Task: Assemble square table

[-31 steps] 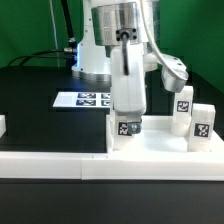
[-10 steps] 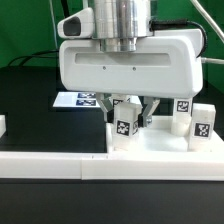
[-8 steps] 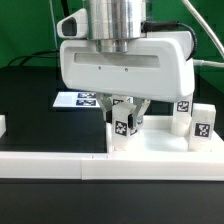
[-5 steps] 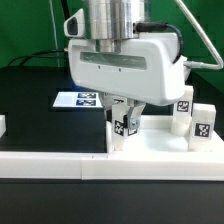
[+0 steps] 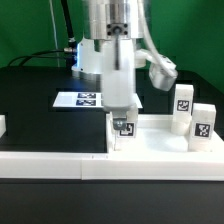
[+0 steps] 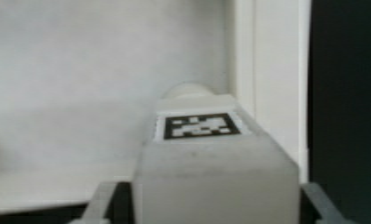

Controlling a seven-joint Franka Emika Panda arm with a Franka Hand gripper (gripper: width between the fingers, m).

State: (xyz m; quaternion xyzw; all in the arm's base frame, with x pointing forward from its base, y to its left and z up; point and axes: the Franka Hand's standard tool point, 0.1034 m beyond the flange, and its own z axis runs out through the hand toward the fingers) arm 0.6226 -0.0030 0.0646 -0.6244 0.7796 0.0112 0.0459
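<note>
The white square tabletop [image 5: 155, 143] lies tray-like on the table, its near corner on the exterior view's left under my gripper [image 5: 124, 118]. My gripper is shut on a short white leg [image 5: 124, 128] with a black-white tag, held upright at that corner socket. In the wrist view the leg [image 6: 207, 160] fills the space between my fingers [image 6: 111, 200], with the tabletop's floor [image 6: 75, 80] and rim [image 6: 267, 60] beyond it. Two more tagged legs [image 5: 184, 105] [image 5: 202, 124] stand at the exterior view's right.
The marker board [image 5: 82, 99] lies flat behind the tabletop on the exterior view's left. A long low white wall strip [image 5: 60, 166] runs along the front. A small white block [image 5: 2, 125] sits at the left edge.
My gripper has turned about its upright axis from broad-face to side-on, staying over the same corner. The leg has stayed in the gripper at the corner socket.
</note>
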